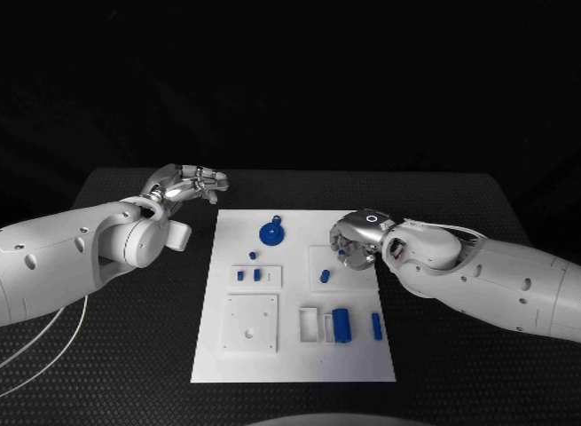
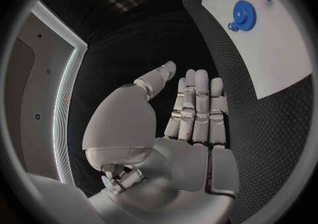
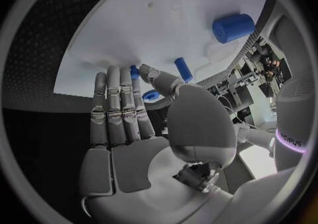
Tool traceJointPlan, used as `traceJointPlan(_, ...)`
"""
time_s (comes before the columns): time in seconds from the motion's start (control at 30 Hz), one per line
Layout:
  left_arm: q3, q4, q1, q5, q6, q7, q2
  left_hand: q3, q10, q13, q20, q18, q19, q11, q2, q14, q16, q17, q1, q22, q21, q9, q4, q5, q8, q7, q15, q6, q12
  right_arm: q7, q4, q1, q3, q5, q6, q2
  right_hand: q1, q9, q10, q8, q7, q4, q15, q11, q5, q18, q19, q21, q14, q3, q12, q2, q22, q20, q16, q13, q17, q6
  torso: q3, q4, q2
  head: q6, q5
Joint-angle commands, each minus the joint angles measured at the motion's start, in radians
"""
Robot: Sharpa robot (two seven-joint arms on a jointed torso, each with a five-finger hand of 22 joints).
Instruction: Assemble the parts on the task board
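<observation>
Task board: the white task board (image 1: 294,355) lies lengthwise in the middle of the black table (image 1: 137,355), between the two arms.
Left hand: the left hand (image 1: 188,185) hovers over the bare table just beyond the board's far left corner; the left wrist view shows its fingers (image 2: 196,107) straight, side by side, with the thumb apart, holding nothing.
Right hand: the right hand (image 1: 353,240) hangs over the board's far right part, palm turned toward the board; in the right wrist view its fingers (image 3: 119,102) are stretched out and empty.
Gear: a blue gear (image 1: 273,233) lies flat on the board's far middle, near the left hand's side, well apart from both hands.
Small parts: a short blue cylinder (image 1: 325,276) stands just beside the right hand; two tiny blue pegs (image 1: 248,274) sit on a raised white square left of it.
Near row: a larger blue block (image 1: 342,325) and a slim blue pin (image 1: 376,326) lie side by side near the board's close edge.
</observation>
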Motion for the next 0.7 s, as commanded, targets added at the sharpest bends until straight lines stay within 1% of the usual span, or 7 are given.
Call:
traceJointPlan(0.03, 0.001, 0.000, 0.001, 0.007, 0.015, 0.008, 0.000, -0.005, -0.007, -0.001, -0.016, 0.000, 0.001, 0.000, 0.003, 0.001, -0.004, -0.001, -0.010, 0.000, -0.006, 0.001, -0.001, -0.004, 0.004, 0.001, 0.004, -0.006, 0.001, -0.018, -0.005, -0.019, -0.012, -0.038, 0.044, 0.005, 0.003, 0.001, -0.002, 0.005, -0.002, 0.000, 0.000, -0.007, -0.003, -0.009, 0.009, 0.007, 0.010, 0.012, -0.009, 0.010, 0.002, -0.003, 0.004, -0.003, 0.004, 0.009, 0.0003, 0.0015, 0.000, -0.002, -0.002)
traceJointPlan(0.13, 0.001, -0.001, 0.001, 0.007, 0.013, 0.007, -0.001, -0.005, -0.008, -0.001, -0.016, 0.000, 0.001, 0.000, 0.003, 0.001, -0.005, -0.001, -0.010, 0.000, -0.006, 0.001, -0.001, -0.004, 0.004, 0.001, 0.004, -0.006, 0.002, -0.022, -0.005, -0.019, -0.012, -0.046, 0.048, 0.004, 0.008, 0.002, 0.003, 0.006, -0.003, -0.001, -0.001, -0.009, -0.001, -0.009, 0.013, 0.010, 0.013, 0.024, -0.011, 0.010, 0.003, -0.005, 0.004, -0.001, 0.008, 0.014, -0.0006, 0.0001, -0.001, -0.006, -0.001)
traceJointPlan(0.27, 0.001, 0.000, 0.001, 0.007, 0.015, 0.005, -0.001, -0.005, -0.008, -0.001, -0.015, 0.000, 0.001, 0.000, 0.003, 0.001, -0.005, -0.001, -0.010, 0.000, -0.006, 0.001, -0.001, -0.004, 0.004, 0.001, 0.004, -0.006, 0.002, -0.030, -0.005, -0.020, -0.013, -0.057, 0.048, 0.005, 0.015, 0.003, 0.011, 0.009, -0.006, -0.004, -0.004, -0.012, 0.002, -0.009, 0.019, 0.015, 0.019, 0.035, -0.010, 0.011, 0.004, -0.007, 0.007, 0.003, 0.013, 0.021, -0.0003, -0.0010, -0.001, -0.006, -0.003)
traceJointPlan(0.3, 0.001, 0.000, 0.001, 0.007, 0.015, 0.005, -0.001, -0.005, -0.008, -0.001, -0.015, 0.000, 0.001, 0.001, 0.003, 0.001, -0.005, -0.001, -0.010, 0.001, -0.006, 0.001, -0.001, -0.004, 0.004, 0.001, 0.004, -0.006, 0.001, -0.032, -0.004, -0.021, -0.013, -0.061, 0.049, 0.005, 0.026, 0.005, 0.019, 0.011, -0.009, -0.010, -0.007, -0.016, 0.010, -0.009, 0.024, 0.019, 0.025, 0.047, -0.008, 0.015, 0.005, -0.010, 0.010, 0.006, 0.019, 0.028, -0.0002, -0.0013, -0.001, -0.006, -0.002)
traceJointPlan(0.37, 0.001, 0.000, 0.001, 0.007, 0.014, 0.004, -0.001, -0.006, -0.009, -0.001, -0.015, 0.000, 0.001, 0.001, 0.003, 0.002, -0.005, -0.001, -0.010, 0.001, -0.007, 0.001, -0.001, -0.004, 0.004, 0.001, 0.004, -0.006, 0.001, -0.038, -0.001, -0.021, -0.014, -0.073, 0.048, 0.004, 0.027, 0.007, 0.028, 0.014, -0.012, -0.012, -0.010, -0.019, 0.008, -0.009, 0.031, 0.024, 0.031, 0.058, -0.008, 0.017, 0.007, -0.012, 0.013, 0.011, 0.028, 0.036, 0.0001, -0.0022, -0.001, -0.007, -0.003)
traceJointPlan(0.57, 0.001, -0.001, 0.001, 0.007, 0.017, 0.002, -0.001, -0.006, -0.010, -0.001, -0.015, 0.001, 0.001, 0.001, 0.003, 0.002, -0.005, -0.001, -0.009, 0.001, -0.007, 0.002, -0.002, -0.004, 0.004, 0.001, 0.004, -0.007, 0.001, -0.049, 0.007, -0.021, -0.015, -0.091, 0.051, -0.002, 0.029, 0.017, 0.058, 0.022, -0.022, -0.026, -0.021, -0.030, 0.033, -0.009, 0.052, 0.042, 0.049, 0.081, -0.013, 0.012, 0.012, -0.022, 0.021, 0.032, 0.059, 0.060, 0.0002, -0.0009, -0.001, -0.006, -0.007)
traceJointPlan(0.7, 0.001, -0.001, 0.001, 0.007, 0.016, 0.002, -0.002, -0.006, -0.010, -0.001, -0.016, 0.001, 0.002, 0.001, 0.003, 0.003, -0.005, -0.001, -0.008, 0.001, -0.007, 0.002, -0.003, -0.004, 0.004, 0.001, 0.004, -0.007, 0.001, -0.052, 0.008, -0.021, -0.015, -0.078, 0.045, -0.006, 0.024, 0.024, 0.067, 0.024, -0.025, -0.028, -0.023, -0.033, 0.044, -0.009, 0.056, 0.047, 0.053, 0.087, -0.018, 0.010, 0.014, -0.024, 0.022, 0.043, 0.071, 0.066, 0.0006, -0.0002, -0.001, -0.004, -0.008)
